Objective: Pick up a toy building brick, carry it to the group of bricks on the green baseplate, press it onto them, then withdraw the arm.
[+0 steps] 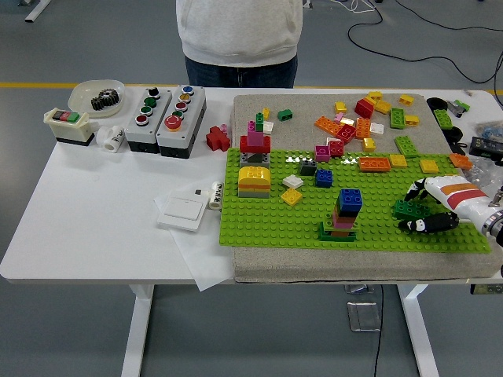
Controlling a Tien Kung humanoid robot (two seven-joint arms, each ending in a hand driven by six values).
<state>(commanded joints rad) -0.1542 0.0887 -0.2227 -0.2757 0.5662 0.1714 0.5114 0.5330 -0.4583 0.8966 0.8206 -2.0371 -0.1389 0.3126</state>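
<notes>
Head view looks down on a white table [94,220] with a grey mat [314,267] across its right half and a green baseplate [267,228] lying on that mat. At the far edge a person in a pale top [238,27] stands cut off at the chest, hands out of sight. Only the right hand [431,206] of the robot shows, entering low from the right edge with its forearm cropped; it lies over the baseplate's right part, black fingers [428,225] curled around a dark green brick [409,210] that sits on the plate. Whether the thumb presses the brick is hard to make out. Left of the hand stands a stacked group of bricks [343,214], blue on top, apart from the hand. Loose bricks [369,118] in mixed colours scatter behind.
</notes>
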